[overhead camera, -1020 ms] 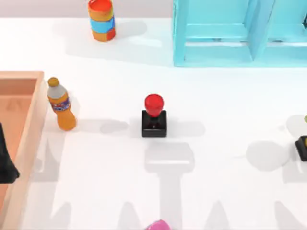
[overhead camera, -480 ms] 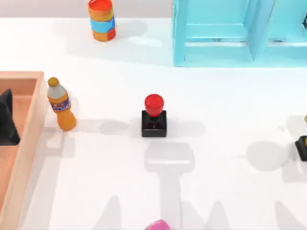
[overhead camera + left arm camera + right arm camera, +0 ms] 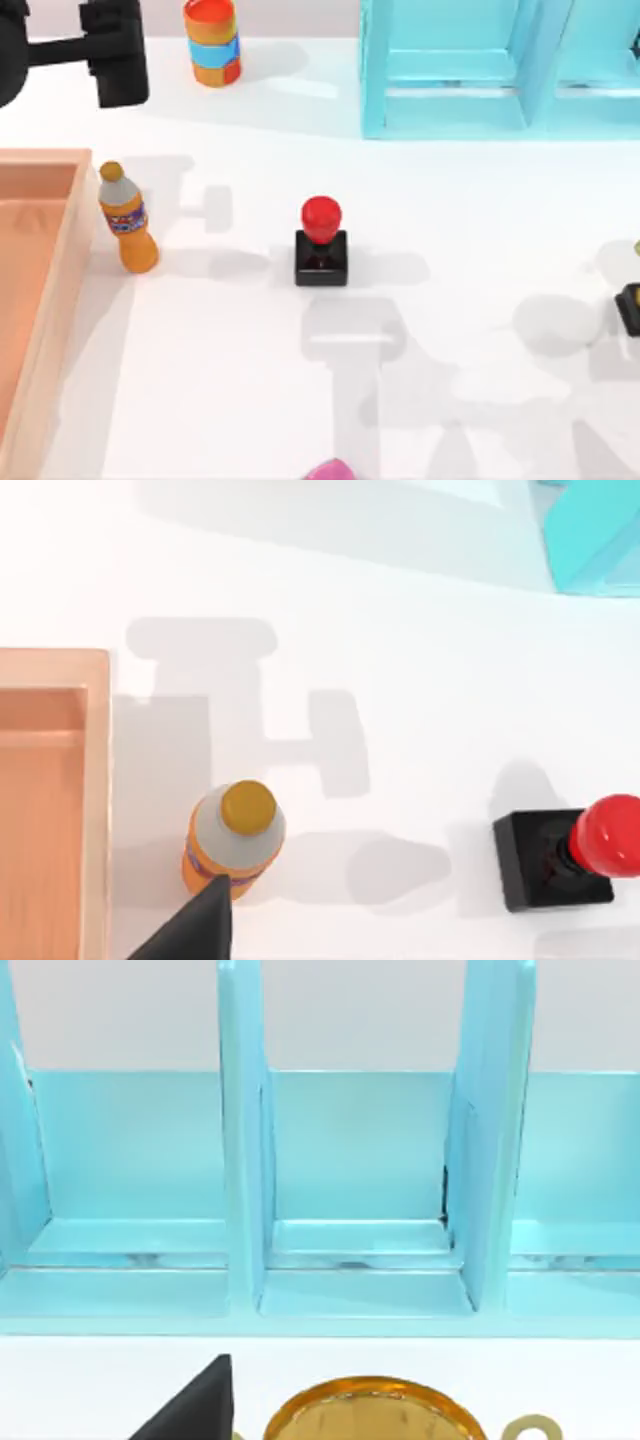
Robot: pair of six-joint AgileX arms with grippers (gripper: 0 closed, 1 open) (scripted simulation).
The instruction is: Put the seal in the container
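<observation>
Going left to right: the wooden container [image 3: 60, 300] stands at the table's left edge, its inside now free of your left arm, which hung over it half a second ago. Your left gripper [image 3: 115, 50] has swung to the far left corner, near the orange-and-blue can [image 3: 212, 42]; whether its fingers are parted or closed cannot be told. It holds nothing. The orange bottle [image 3: 127, 218] stands just beside the container's wall. The seal [image 3: 321, 243] sits upright mid-table, unmoved, still to be grasped. Your right arm faces the cyan shelf unit [image 3: 500, 70].
</observation>
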